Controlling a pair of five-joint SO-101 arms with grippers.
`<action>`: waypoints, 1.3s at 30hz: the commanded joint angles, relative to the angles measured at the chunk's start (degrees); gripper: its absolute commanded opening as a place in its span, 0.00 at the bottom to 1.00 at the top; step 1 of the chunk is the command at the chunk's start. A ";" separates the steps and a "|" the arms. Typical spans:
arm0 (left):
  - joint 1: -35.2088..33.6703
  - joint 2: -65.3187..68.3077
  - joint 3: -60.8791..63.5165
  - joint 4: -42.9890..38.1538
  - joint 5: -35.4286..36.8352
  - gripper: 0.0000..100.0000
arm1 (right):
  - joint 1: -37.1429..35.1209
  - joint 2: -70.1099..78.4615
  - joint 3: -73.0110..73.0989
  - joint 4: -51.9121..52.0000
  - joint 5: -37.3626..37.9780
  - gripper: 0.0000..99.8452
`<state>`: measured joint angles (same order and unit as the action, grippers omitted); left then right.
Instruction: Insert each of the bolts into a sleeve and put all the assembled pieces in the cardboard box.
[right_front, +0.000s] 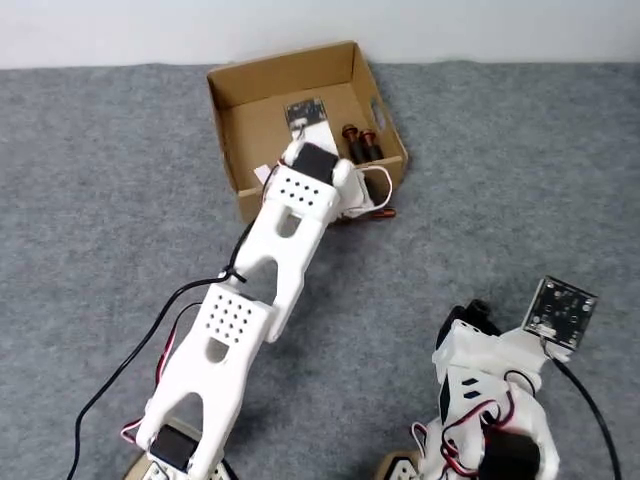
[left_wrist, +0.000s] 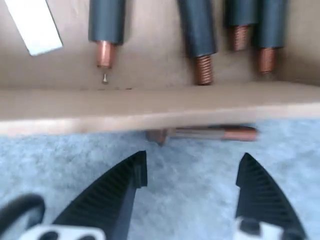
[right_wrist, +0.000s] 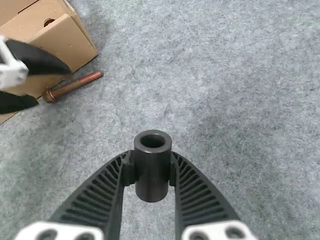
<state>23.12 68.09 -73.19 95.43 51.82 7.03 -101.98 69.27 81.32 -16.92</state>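
**Table** (right_front: 90, 200): carries a grey, short-pile felt (right_wrist: 240, 75) with a mottled, speckled surface. The felt runs to the near, left and right edges of the high view.

**Wall** (right_front: 320, 25): a plain white band along the table's far side. It meets the felt in a straight line.

**Strip** (left_wrist: 35, 25): a flat white slip lying tilted on the brown floor inside the box (left_wrist: 150, 107).

**Speck** (left_wrist: 105, 77): a tiny pale, pin-like item on the same floor, close to the box's near wall and well apart from the strip. It is too small to identify.
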 joint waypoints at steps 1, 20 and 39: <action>0.18 0.97 -2.68 -1.58 -0.62 0.28 | 0.66 -0.31 -0.26 -1.45 0.62 0.01; -2.37 2.46 -4.53 -1.93 0.35 0.28 | 0.66 -0.31 -0.26 -1.45 0.62 0.01; -7.21 -6.07 8.75 5.19 -6.33 0.01 | 0.66 -0.31 -0.26 -1.45 0.62 0.01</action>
<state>16.35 67.56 -66.95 98.42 48.31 7.03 -101.98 69.27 81.32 -16.92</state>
